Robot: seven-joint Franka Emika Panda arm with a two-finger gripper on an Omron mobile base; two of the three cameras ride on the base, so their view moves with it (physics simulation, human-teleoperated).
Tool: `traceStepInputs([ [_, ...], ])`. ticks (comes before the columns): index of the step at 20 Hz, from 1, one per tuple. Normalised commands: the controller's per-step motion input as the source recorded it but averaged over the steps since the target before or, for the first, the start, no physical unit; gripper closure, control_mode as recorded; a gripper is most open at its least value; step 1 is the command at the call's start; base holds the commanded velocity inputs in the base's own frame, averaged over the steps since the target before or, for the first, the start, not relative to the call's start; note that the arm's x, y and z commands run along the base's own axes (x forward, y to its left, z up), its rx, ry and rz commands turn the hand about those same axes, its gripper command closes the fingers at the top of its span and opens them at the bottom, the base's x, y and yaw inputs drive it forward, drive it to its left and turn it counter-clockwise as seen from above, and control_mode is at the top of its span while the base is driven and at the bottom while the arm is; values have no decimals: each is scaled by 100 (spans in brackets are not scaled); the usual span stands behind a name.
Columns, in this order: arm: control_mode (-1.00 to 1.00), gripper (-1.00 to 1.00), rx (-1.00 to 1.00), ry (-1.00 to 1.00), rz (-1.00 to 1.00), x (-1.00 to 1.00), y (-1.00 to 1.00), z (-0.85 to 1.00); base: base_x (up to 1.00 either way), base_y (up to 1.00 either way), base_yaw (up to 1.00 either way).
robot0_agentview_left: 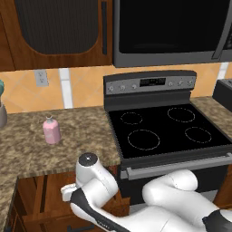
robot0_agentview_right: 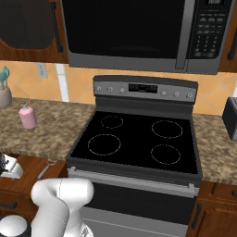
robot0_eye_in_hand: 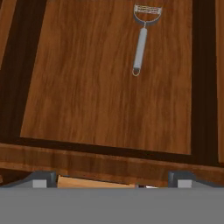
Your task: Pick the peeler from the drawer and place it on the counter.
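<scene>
The peeler point(robot0_eye_in_hand: 141, 41) lies flat on the floor of the open drawer point(robot0_eye_in_hand: 87, 96), loop head away from the hand and thin handle pointing back toward it. My gripper point(robot0_eye_in_hand: 111, 180) hovers above the drawer's near wall, well short of the peeler. It is open, its two dark fingertips point(robot0_eye_in_hand: 41, 179) stand wide apart, and nothing is between them. In the left base view the arm bends down over the drawer point(robot0_agentview_left: 36, 199), below the speckled counter point(robot0_agentview_left: 27, 145). From the right base view the peeler point(robot0_agentview_right: 47, 165) shows as a small silvery shape in the drawer point(robot0_agentview_right: 28, 173).
A pink bottle point(robot0_agentview_left: 51, 130) stands on the counter left of the black glass stovetop point(robot0_agentview_left: 167, 129). A microwave point(robot0_agentview_right: 139, 32) hangs above the stove. A cup with teal utensils point(robot0_agentview_right: 4, 90) sits at the far left, and a dark toaster point(robot0_agentview_right: 230, 118) at the right.
</scene>
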Motion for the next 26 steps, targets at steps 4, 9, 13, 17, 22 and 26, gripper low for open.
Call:
traceStepInputs([
  [4, -100, -100, 0, 0, 1, 4, 7, -52, 0, 0, 0],
  [9, -100, -100, 0, 5, 2, 0, 3, -20, 0, 0, 0],
  [13, -100, -100, 0, -1, 0, 10, 0, 2, 0, 0, 0],
  [17, -100, -100, 0, -3, 0, 36, 0, 1, 0, 0, 0],
  [22, -100, -100, 0, -1, 0, 27, 0, -20, 0, 0, 0],
  [26, -100, -100, 0, 2, 2, -1, 0, -33, 0, 0, 0],
])
